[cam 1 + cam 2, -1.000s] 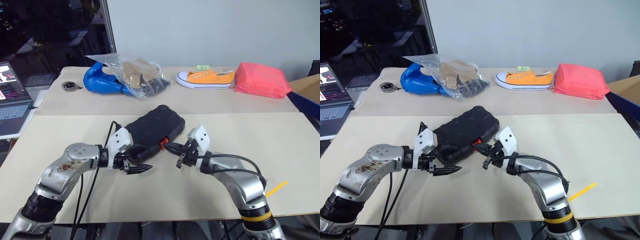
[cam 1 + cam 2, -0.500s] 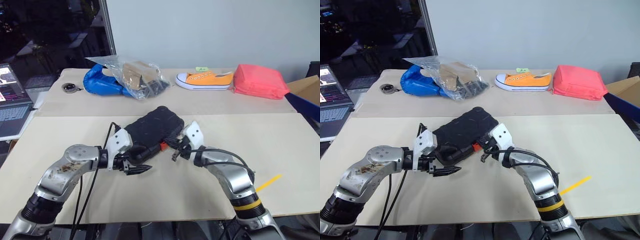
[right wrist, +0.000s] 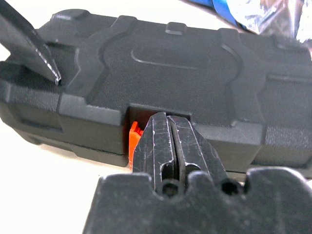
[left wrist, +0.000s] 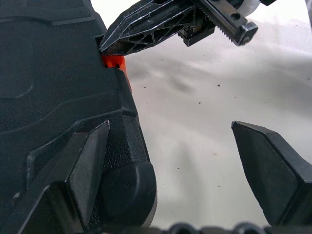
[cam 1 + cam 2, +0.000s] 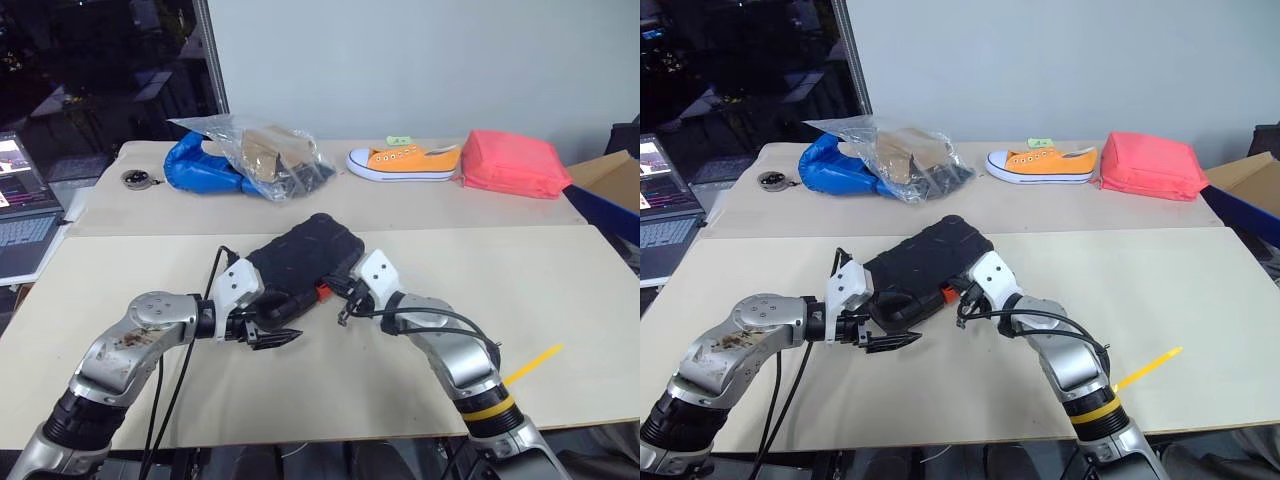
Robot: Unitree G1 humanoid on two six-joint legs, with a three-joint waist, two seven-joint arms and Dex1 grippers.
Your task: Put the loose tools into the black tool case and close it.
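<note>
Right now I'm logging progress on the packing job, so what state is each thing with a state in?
black tool case: lid down, lying flat on the near table.
orange latch tab: at the case's front edge, right claw's tips against it.
right claw: shut, empty.
left claw: open, one finger on the case's corner.
plastic bag: crumpled, holding items, on the far table.
laptop: open, screen lit.

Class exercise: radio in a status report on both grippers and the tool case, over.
Left gripper open, bracing the near corner of the black tool case. Right gripper shut, fingers together at the orange latch tab. Case lid down. Nothing in the way.
</note>
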